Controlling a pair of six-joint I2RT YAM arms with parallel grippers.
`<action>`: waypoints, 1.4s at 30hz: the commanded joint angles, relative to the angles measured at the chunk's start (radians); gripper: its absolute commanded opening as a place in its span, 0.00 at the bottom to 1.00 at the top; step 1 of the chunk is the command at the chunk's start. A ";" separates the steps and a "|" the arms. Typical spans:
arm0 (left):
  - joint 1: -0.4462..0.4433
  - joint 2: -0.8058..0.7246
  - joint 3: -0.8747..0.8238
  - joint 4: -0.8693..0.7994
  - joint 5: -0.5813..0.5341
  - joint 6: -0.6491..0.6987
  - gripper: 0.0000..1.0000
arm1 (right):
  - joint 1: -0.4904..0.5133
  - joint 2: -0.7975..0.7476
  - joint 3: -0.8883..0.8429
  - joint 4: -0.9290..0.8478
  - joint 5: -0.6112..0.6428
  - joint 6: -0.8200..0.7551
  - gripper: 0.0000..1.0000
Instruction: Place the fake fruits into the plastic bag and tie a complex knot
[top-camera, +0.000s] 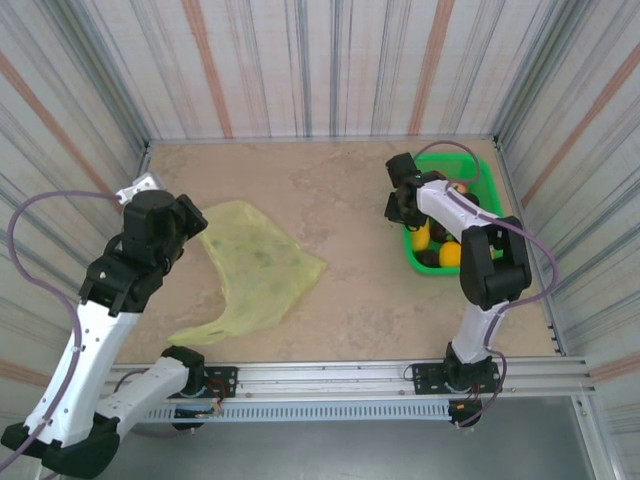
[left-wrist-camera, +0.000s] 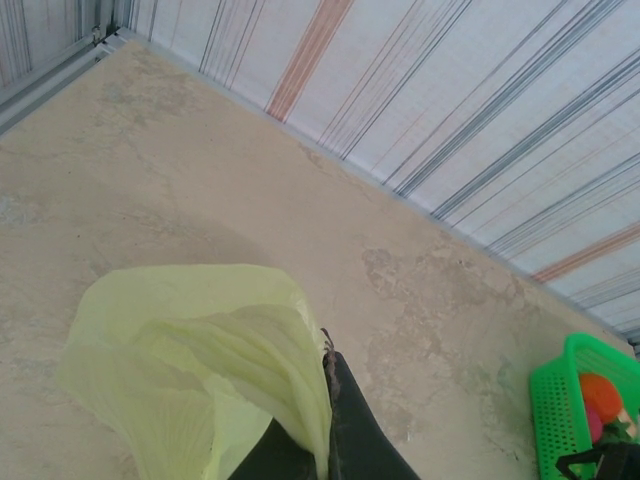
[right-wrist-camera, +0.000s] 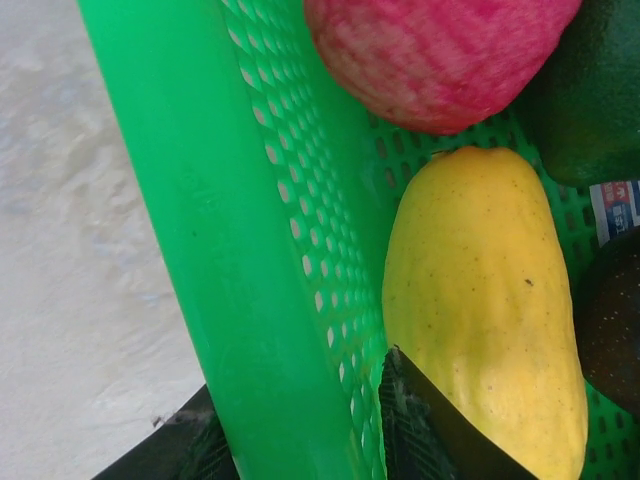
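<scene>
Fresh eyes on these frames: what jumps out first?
The bright green basket at the far right of the table holds the fake fruits. Up close, a long yellow fruit sits beside a pink-red one, with the right fingers straddling the basket's wall. At left, the yellow-green plastic bag lies spread out, one edge pinched in the shut left fingers.

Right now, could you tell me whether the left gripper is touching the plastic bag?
Touching: the left wrist view shows the left gripper shut on a raised fold of the plastic bag.
</scene>
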 joint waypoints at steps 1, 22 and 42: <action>-0.008 0.014 0.024 0.026 0.009 -0.036 0.00 | -0.016 -0.076 -0.025 -0.007 0.002 0.035 0.39; -0.010 0.064 -0.011 0.209 0.274 -0.024 0.00 | 0.506 -0.280 0.016 0.331 -0.451 -0.119 0.34; -0.047 0.031 0.013 0.245 0.368 0.031 0.00 | 0.660 0.024 0.255 0.204 -0.256 -0.217 0.64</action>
